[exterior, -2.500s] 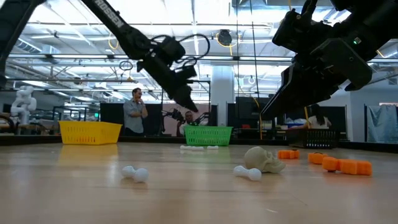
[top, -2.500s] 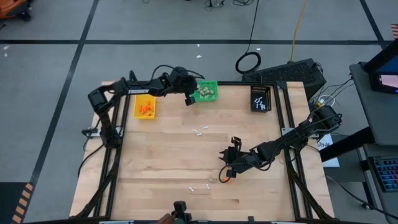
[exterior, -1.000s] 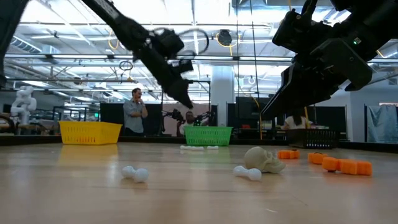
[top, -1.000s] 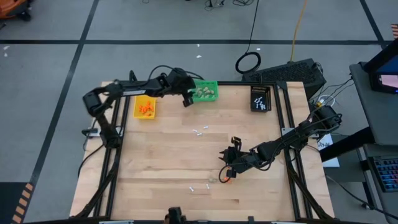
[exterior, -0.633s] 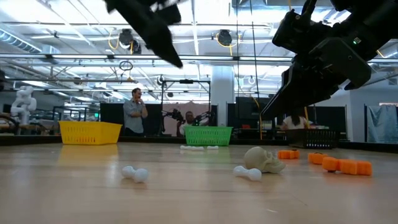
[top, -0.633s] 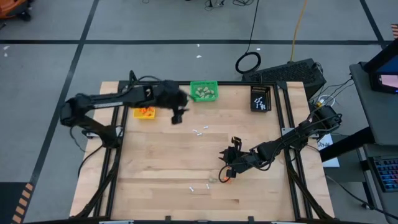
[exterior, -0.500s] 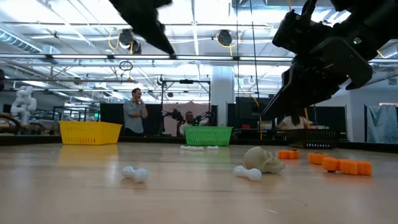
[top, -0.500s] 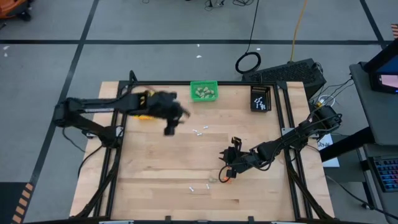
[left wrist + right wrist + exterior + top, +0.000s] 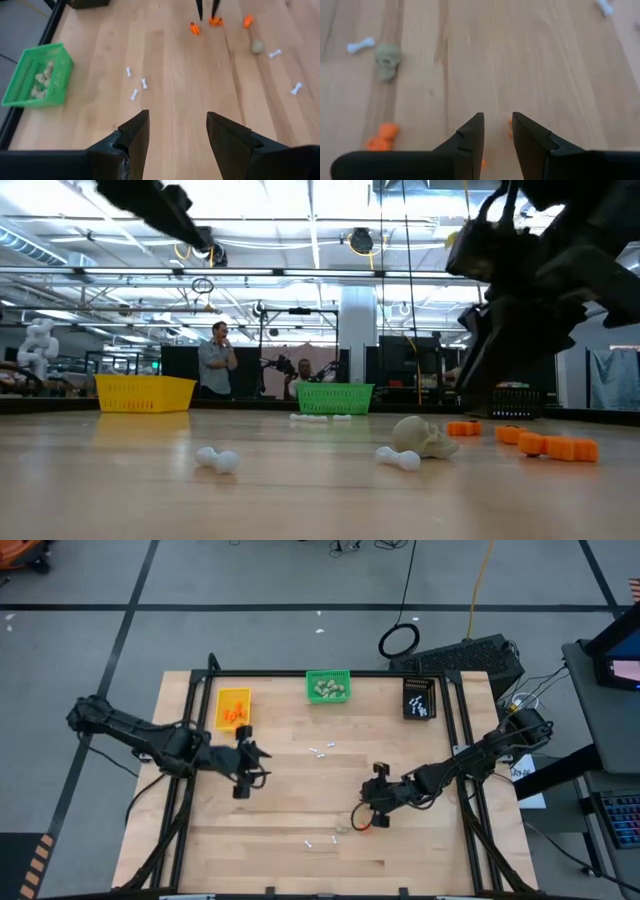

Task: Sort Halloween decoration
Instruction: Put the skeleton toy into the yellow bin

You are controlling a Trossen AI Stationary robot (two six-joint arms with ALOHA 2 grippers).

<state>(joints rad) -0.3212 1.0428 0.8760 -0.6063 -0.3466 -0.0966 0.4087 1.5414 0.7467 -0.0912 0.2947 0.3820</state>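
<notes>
**Two arms, a scatter of Halloween pieces still to sort**

Wooden and pale, the table point(image 9: 300, 790) carries three small bins along its far edge: a yellow bin point(image 9: 233, 708) holding orange bits, a green bin point(image 9: 328, 687) with beige lumps, and a black bin point(image 9: 419, 698) with white sticks. Loose pieces remain on the boards: a few white sticks point(image 9: 321, 751) near the middle, two more white sticks point(image 9: 322, 839) toward the near edge, and, by the right arm, a beige skull-shaped lump point(image 9: 387, 59) with orange bits point(image 9: 381, 138) just beside it.

At left, the left gripper point(image 9: 243, 780) hangs over bare wood, well apart from any piece, its fingers point(image 9: 134, 140) spread and empty. At right, the right gripper point(image 9: 377, 812) sits low over the orange cluster, its fingers point(image 9: 470, 135) narrowly apart with an orange bit point(image 9: 510, 127) showing between them; whether they pinch it cannot be told.

Judged from this, the step in hand is the right arm's pick of one orange bit. Doing it well likely means coming straight down, centring the bit in the gap, and closing on one piece only, since its neighbours lie close enough to be nudged or dragged along. The skull-shaped lump nearby could roll if bumped. The yellow bin lies across the table on the left arm's side, so the carry may cross that arm's reach. People stand in the room beyond the table, well away.
</notes>
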